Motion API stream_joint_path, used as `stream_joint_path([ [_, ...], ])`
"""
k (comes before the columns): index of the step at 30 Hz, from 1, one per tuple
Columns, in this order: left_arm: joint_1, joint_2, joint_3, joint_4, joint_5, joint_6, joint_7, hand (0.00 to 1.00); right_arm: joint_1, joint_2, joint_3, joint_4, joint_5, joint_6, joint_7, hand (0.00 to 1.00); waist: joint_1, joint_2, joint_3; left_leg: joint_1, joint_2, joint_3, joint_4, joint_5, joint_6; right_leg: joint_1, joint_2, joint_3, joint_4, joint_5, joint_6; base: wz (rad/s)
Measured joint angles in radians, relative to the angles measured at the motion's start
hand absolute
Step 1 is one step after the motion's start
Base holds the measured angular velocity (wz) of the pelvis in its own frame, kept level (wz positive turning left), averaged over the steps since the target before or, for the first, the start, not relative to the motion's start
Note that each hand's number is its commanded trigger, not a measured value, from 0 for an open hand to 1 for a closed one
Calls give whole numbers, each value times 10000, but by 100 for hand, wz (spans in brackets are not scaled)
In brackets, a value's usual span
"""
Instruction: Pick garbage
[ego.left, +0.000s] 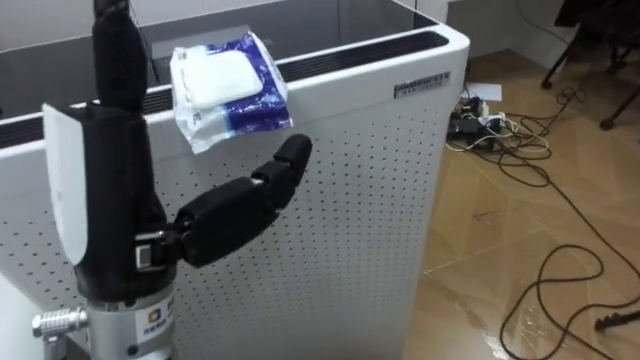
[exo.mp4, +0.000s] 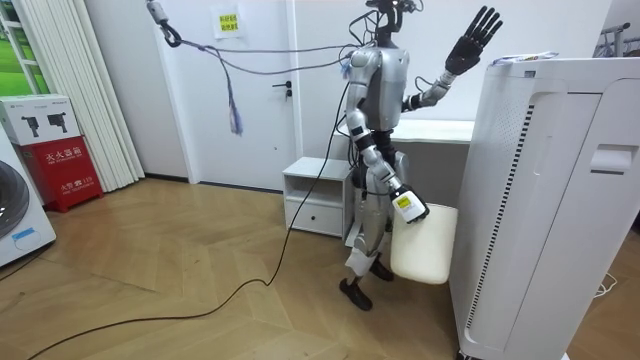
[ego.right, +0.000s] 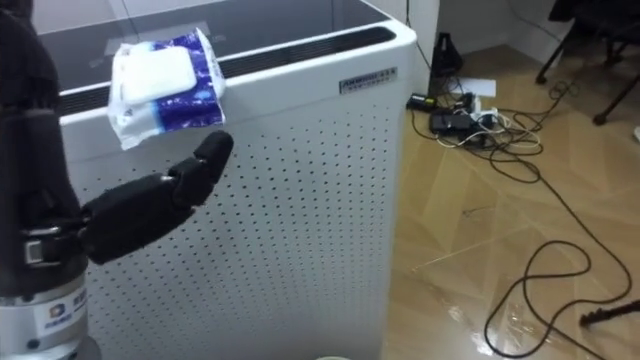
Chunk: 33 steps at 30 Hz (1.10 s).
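The robot stands upright. Its left arm is raised high, the left hand (ego.left: 120, 190) upright, fingers straight, thumb stretched out sideways. The right hand (exo.mp4: 405, 207) hangs low beside the thigh.

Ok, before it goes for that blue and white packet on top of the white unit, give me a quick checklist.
1. Left hand open: ok, fingers straight, raised beside the packet.
2. Packet grasped: not ok, the hand is close but holds nothing.
3. Packet reachable: ok, it lies at the front edge of the white unit top.
4. White bin at hand: ok, it hangs low at the right hand.
5. Right hand's hold on the bin: ok, the hand is closed on it.
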Motion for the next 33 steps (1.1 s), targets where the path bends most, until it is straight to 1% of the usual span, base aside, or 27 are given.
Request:
stream_joint_path([
  [1,37,2,7,1,254,91,8,0,10,0,0,3,-36,25,26,100,37,-62,-42,53,62,-9,-64,1,-2,132,51,-65,-149,67,-10,5],
  [2,61,5,19,2,407,142,23,0,12,1,-6,-8,-36,26,35,100,49,-78,-49,84,74,-10,-97,1,-3,192,72,-73,-261,92,-13,5],
  [4,248,29,48,3,1002,396,65,0,21,0,-27,-47,-246,27,39,100,56,-73,-56,216,130,-42,-194,1,-2,393,94,-126,-477,145,7,0],
  [6,251,51,52,1,1461,491,68,0,23,18,-29,-47,-386,49,48,100,33,-57,-54,280,144,-73,-289,2,-1,500,107,-184,-630,181,19,5],
  [8,253,118,46,-3,1683,511,67,0,25,21,-29,-47,-543,62,157,100,21,-30,-70,300,154,-82,-304,2,-2,594,127,-219,-764,220,23,3],
  [9,253,243,77,-28,1834,574,62,0,32,-12,-29,-81,-675,71,241,100,29,31,-79,342,189,-63,-344,2,-2,674,171,-199,-913,284,18,-5],
  [10,252,457,153,-85,1988,668,10,0,71,-36,-33,-170,-771,81,295,100,60,94,-118,387,224,-51,-414,1,-2,704,200,-201,-1001,331,5,-6],
  [11,251,549,212,-110,2019,693,-22,0,85,-44,-50,-234,-817,94,323,100,35,125,-117,404,226,-65,-420,2,-2,735,202,-207,-1037,343,-2,0],
  [12,252,709,279,-132,2050,753,-67,0,140,-65,-135,-389,-843,115,395,100,0,214,-117,480,230,-110,-445,2,-2,855,213,-202,-1152,380,1,0],
  [13,252,802,429,-160,2123,756,-172,0,320,-98,-342,-820,-1056,170,483,100,7,315,-126,540,229,-117,-510,2,-2,893,216,-203,-1173,384,6,0],
  [15,249,930,709,-239,2116,767,-359,0,434,-127,-505,-1311,-1227,176,580,100,-25,437,-90,602,224,-150,-641,29,5,893,213,-194,-1173,387,10,-2],
  [17,250,1123,801,-292,2117,786,-625,0,429,-168,-528,-1475,-1264,176,766,100,-31,442,-89,641,227,-168,-674,51,-4,936,213,-213,-1184,387,11,3],
  [19,362,1412,847,-324,2117,784,-934,0,433,-312,-525,-1596,-1239,176,931,100,11,466,-78,704,234,-181,-728,52,-5,1042,236,-219,-1289,404,8,5],
  [21,403,1628,925,-323,2117,773,-1136,0,432,-459,-526,-1743,-1239,175,1038,100,41,518,-39,689,232,-168,-742,52,-5,1027,235,-227,-1299,416,17,0],
  [22,494,1721,1016,-322,2116,770,-1223,0,434,-495,-525,-1836,-1241,175,1117,100,45,547,-22,680,232,-169,-752,52,-5,1016,235,-227,-1301,417,18,0],
  [23,560,1768,1065,-322,2117,770,-1274,0,439,-501,-525,-1874,-1254,175,1144,100,39,554,-19,679,232,-169,-761,52,-5,1011,235,-226,-1305,416,19,0],
  [25,784,1983,1203,-321,2118,784,-1455,0,462,-563,-525,-1914,-1265,174,1240,100,45,574,-17,668,233,-168,-787,52,-5,1006,240,-229,-1319,416,20,0],
  [27,896,1991,1339,-321,2118,868,-1662,0,465,-716,-528,-1936,-1387,174,1301,100,53,647,9,614,228,-164,-809,52,-4,980,235,-252,-1325,416,21,0],
  [28,938,1999,1377,-321,2118,1013,-1812,0,493,-822,-528,-1987,-1505,175,1386,100,52,703,-11,602,227,-165,-833,52,-4,947,232,-276,-1327,418,24,0],
  [31,932,2011,1388,-319,2116,1306,-2182,0,559,-941,-521,-2146,-1623,236,1593,100,51,811,-82,581,231,-168,-833,61,-6,919,230,-316,-1327,417,25,0],
  [33,933,2023,1386,-311,2108,1456,-2438,0,691,-1010,-519,-2336,-1621,264,1625,100,42,834,-82,607,224,-157,-882,122,-13,987,205,-353,-1344,417,25,6],
])
